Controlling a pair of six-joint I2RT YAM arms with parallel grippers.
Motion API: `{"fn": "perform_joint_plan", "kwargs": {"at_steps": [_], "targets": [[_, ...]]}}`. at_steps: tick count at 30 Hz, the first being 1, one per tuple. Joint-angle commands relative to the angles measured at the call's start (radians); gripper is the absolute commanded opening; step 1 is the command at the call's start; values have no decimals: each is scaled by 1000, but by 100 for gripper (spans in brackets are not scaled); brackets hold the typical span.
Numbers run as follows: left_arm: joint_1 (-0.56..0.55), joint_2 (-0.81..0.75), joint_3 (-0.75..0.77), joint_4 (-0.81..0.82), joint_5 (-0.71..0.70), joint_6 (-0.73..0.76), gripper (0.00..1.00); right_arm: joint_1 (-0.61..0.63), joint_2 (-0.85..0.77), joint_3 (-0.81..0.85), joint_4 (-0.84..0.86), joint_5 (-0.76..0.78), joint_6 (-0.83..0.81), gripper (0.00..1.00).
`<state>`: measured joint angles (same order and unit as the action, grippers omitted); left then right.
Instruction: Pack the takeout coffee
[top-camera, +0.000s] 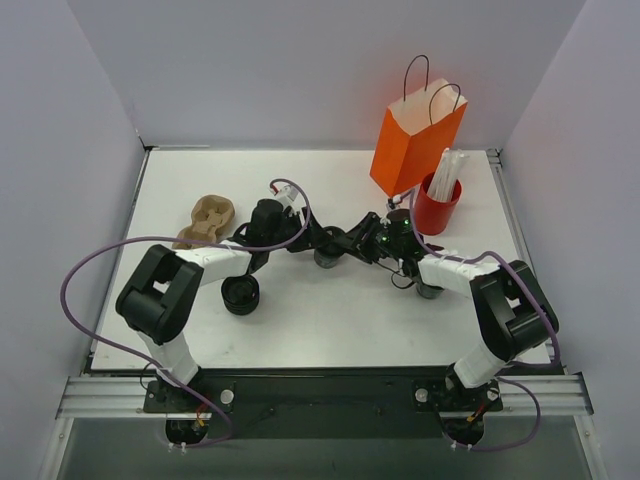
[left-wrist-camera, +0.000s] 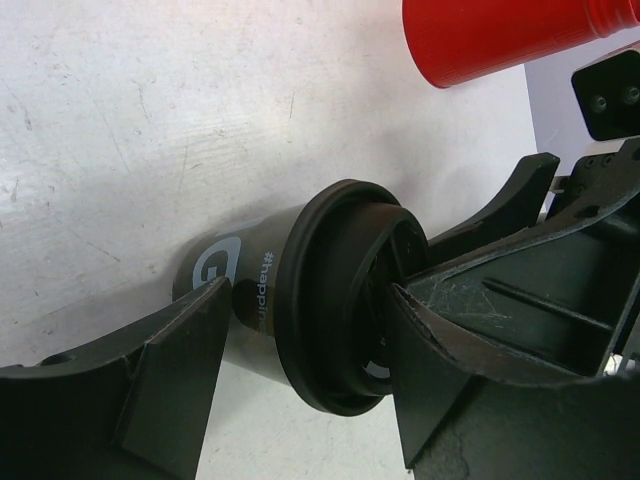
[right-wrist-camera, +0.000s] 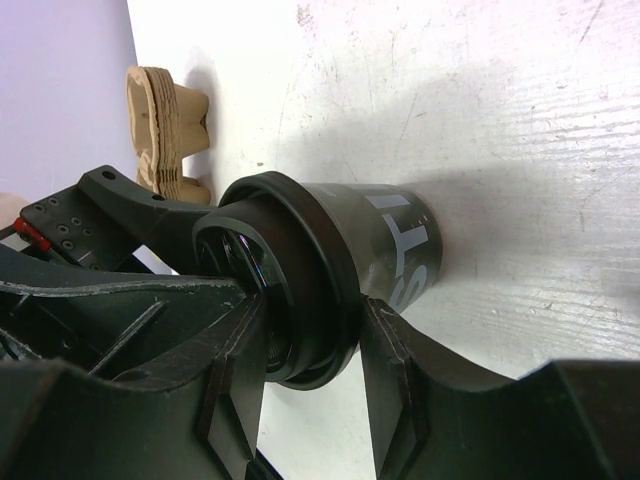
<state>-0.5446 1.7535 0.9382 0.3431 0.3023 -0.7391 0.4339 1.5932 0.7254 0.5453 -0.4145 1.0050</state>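
Inspecting the middle of the tabletop (top-camera: 330, 330): the cup (right-wrist-camera: 390, 240) appears to stand upright there, lid on, its long axis vertical, with both arms meeting over it.

Right hand (right-wrist-camera: 310, 335): clenched on the cup, one finger on each side of the lid rim.

Left hand (left-wrist-camera: 310, 298): straddles the same cup from the opposite side, one finger beside the wall, the other at the lid. Whether it presses on the cup cannot be told.

Bearing: the bag (top-camera: 415, 140) stands at the far right edge, mouth up, beyond and to the right of the cup. The right arm is the nearer to it. In my judgement the carry falls to the right hand, once the left is clear.

Obstruction: the red cup (top-camera: 437, 210) of straws (top-camera: 445, 170) stands just in front of the bag, close to the direct line. The bag is far taller than the cup, so a lift above its rim is needed.

Open room: bare tabletop lies near and centre. The black stack (top-camera: 240, 295) and the tray (top-camera: 205, 222) lie well apart on the left.
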Motion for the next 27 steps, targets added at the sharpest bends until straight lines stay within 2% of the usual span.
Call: {"fn": "perform_joint_plan", "kwargs": {"at_steps": [1, 7, 16, 23, 27], "targets": [[-11, 47, 4, 8, -26, 24, 69, 20, 47, 5, -165, 48, -69, 27], [1, 80, -9, -30, -46, 43, 65, 22, 44, 57, -215, 39, -111, 29], [5, 127, -78, 0, -51, 52, 62, 8, 5, 109, -248, -10, -166, 40], [5, 159, -102, 19, -52, 63, 61, -30, -21, 129, -246, -62, -197, 50], [6, 175, -108, 27, -49, 64, 60, -87, -45, 134, -234, -119, -227, 51]]}}
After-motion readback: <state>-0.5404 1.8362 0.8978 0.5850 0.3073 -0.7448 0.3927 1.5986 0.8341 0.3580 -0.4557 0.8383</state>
